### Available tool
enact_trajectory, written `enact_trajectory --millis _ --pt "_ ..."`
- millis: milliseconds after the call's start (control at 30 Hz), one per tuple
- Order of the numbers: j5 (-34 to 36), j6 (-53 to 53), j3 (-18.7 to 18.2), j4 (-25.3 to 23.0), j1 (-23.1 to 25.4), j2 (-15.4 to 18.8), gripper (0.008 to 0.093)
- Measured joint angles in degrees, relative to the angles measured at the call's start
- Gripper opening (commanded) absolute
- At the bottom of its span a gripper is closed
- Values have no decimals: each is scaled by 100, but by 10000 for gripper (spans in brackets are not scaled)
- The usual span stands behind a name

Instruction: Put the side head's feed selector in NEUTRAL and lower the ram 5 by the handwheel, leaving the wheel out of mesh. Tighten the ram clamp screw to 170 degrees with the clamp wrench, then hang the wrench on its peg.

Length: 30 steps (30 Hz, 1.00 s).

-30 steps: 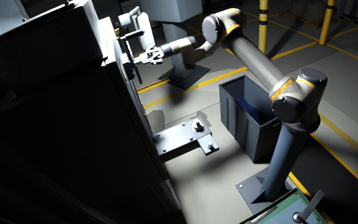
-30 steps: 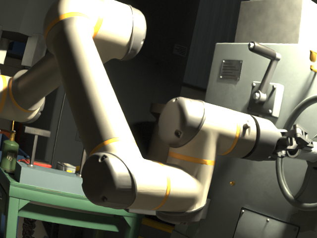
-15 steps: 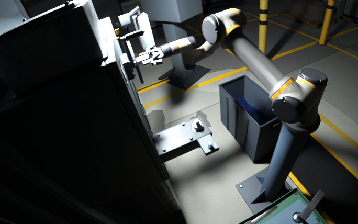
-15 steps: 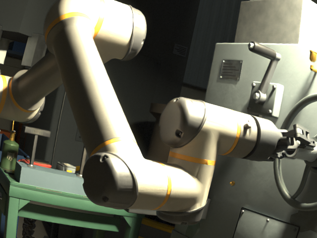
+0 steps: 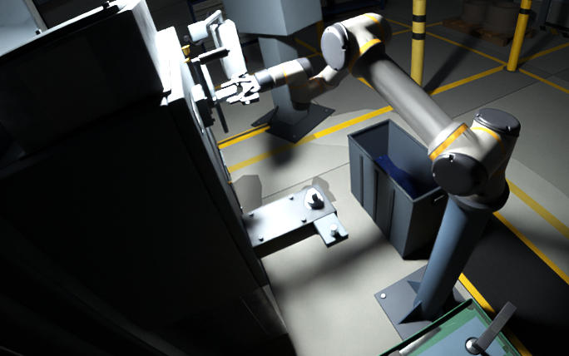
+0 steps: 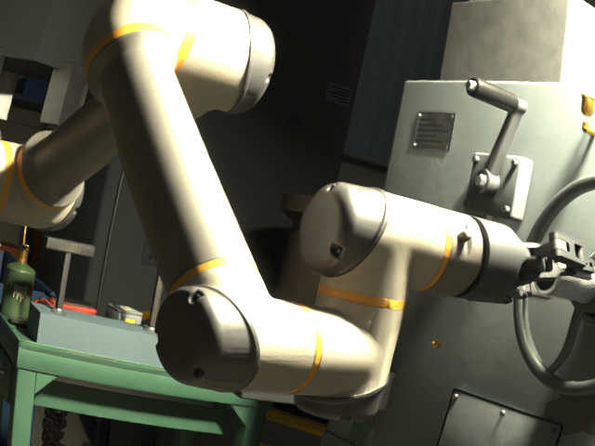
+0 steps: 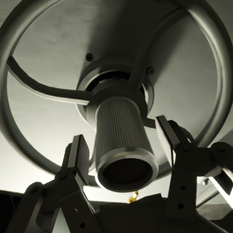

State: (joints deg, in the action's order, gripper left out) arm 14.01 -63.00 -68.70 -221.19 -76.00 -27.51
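Note:
The handwheel [image 7: 116,80] is cut off at the edge of the second side camera's picture [image 6: 557,297] and is seen edge-on against the machine face from the side camera [image 5: 210,100]. Its knurled hub [image 7: 125,143] sticks out toward me from the wheel's centre. My gripper [image 7: 121,150] is open around the hub and holds nothing. The feed selector lever [image 6: 497,129] stands tilted on its bracket above and left of the wheel. The clamp wrench [image 5: 493,327] rests on the green bench far from my gripper, near the base of my arm.
The machine's flat face [image 7: 60,48] lies directly behind the wheel. A bracket shelf with a knob [image 5: 293,218] juts from the machine lower down. A dark bin [image 5: 394,184] stands on the floor beside my arm's pedestal. An oil can [image 6: 18,283] sits on the bench.

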Motion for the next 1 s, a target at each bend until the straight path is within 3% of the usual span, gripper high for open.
enact_trajectory --millis 1000 --pt "-541 0 -600 -338 -546 -262 680"
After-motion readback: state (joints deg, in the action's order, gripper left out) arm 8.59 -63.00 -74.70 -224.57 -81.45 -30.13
